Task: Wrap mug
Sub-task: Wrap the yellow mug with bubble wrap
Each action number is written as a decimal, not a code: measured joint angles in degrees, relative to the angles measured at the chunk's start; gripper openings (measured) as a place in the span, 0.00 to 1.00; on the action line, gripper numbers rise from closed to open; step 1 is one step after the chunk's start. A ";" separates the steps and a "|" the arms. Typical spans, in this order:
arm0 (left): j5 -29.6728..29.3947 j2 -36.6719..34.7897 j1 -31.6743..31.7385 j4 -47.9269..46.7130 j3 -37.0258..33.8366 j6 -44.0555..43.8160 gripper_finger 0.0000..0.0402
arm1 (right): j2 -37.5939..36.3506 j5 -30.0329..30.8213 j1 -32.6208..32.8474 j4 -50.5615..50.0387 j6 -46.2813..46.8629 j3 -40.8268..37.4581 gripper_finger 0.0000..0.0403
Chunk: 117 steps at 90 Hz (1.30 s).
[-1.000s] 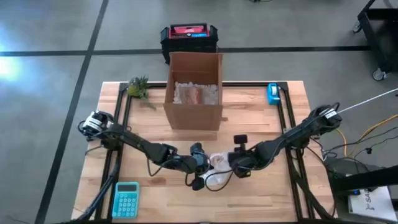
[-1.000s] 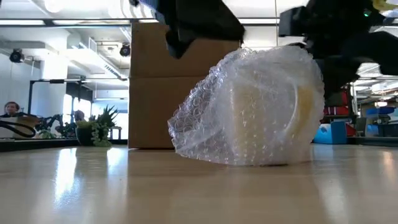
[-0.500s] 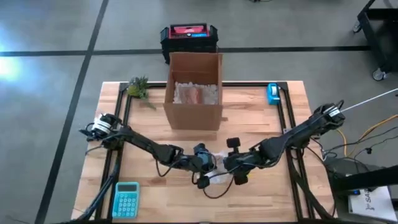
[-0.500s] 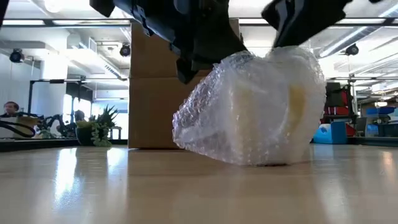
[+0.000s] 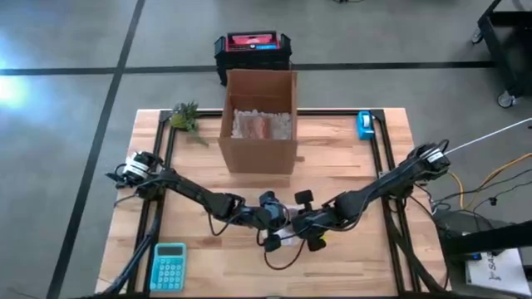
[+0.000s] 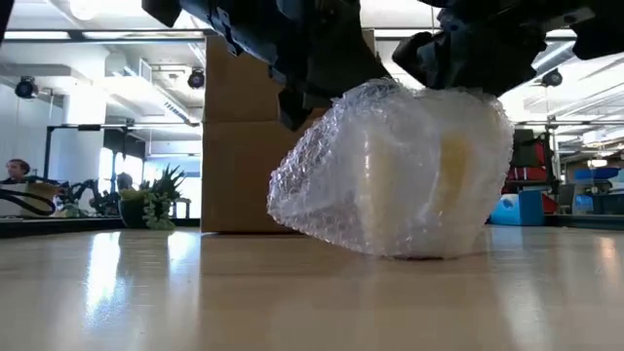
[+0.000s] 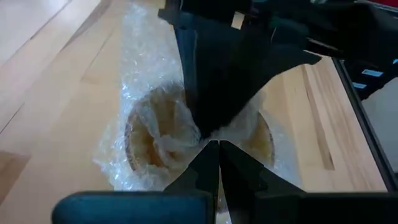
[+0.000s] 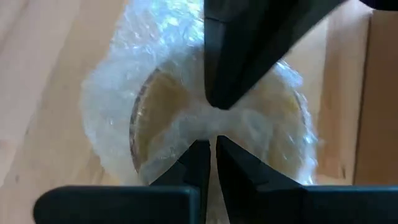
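High view: the bubble-wrapped mug (image 5: 288, 226) sits on the worktop (image 5: 349, 158) just in front of the cardboard box (image 5: 258, 120). Over the last second the right hand (image 5: 304, 226) has stayed over the mug beside the left hand (image 5: 273, 223). Both are nearly shut, pinching wrap gathered over the mug's mouth, so wrapping looks almost finished.

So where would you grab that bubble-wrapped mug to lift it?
Probably from straight above, by the bubble wrap gathered over the mug's open mouth. The loose ends bunch there, while the sides are wide and rounded. Both grippers, left and right, already pinch that spot.
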 joint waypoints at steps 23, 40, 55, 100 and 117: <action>-0.02 0.00 0.04 0.27 0.00 -0.02 0.00 | 1.64 -0.51 -1.15 -2.72 -0.11 2.66 0.05; 0.00 0.04 0.01 -0.34 -0.02 -0.02 0.00 | -1.62 -0.72 -0.72 -17.47 1.91 11.77 0.05; 0.00 0.04 -0.05 -0.58 -0.02 -0.02 0.00 | -5.12 -0.40 -0.34 -34.05 8.58 14.94 0.05; 0.02 0.04 -0.05 0.17 -0.02 -0.02 0.00 | -10.48 9.11 0.77 -9.92 14.93 -11.86 0.05; 0.02 0.04 -0.05 0.23 -0.02 -0.02 0.00 | -10.85 8.26 0.93 -4.72 9.47 -7.55 0.05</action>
